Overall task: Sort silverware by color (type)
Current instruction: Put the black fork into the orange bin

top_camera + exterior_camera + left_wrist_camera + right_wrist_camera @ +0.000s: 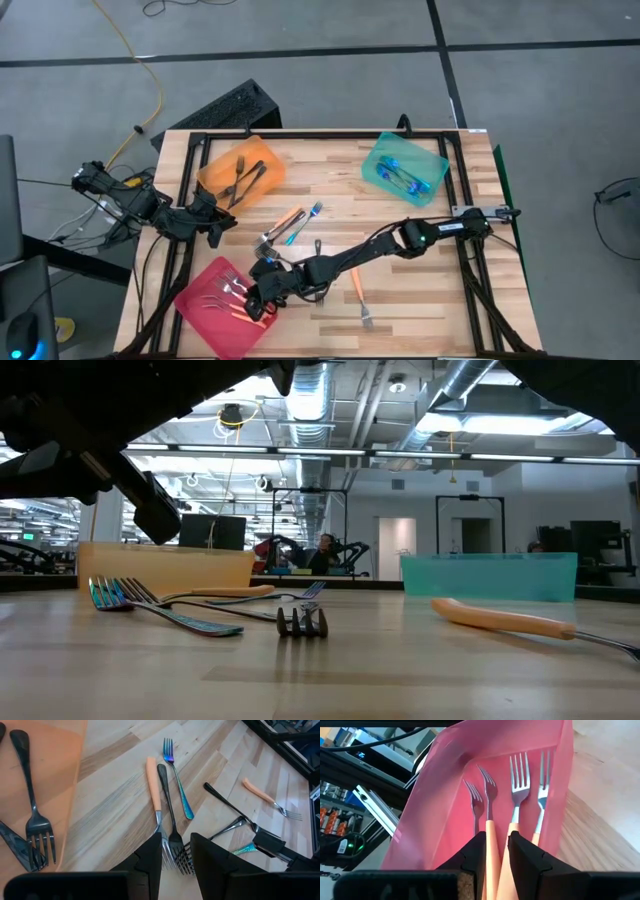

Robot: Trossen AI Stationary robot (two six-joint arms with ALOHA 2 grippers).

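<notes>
The right claw [496, 851] is over the pink tray [196, 312], fingers slightly apart around an orange fork [492, 840] it is dropping there. Next it must lift away. More forks [290, 228] lie mid-counter [330, 180]. The left claw [215, 222] waits partly open, empty, near the orange tray [215, 170].

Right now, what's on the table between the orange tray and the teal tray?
Bare wood between the orange tray and the teal tray in the high view; the loose forks lie nearer the front.

Bare tabletop [420, 300] right of the lone orange fork [358, 294]; right arm [380, 248] across mid-table.
</notes>
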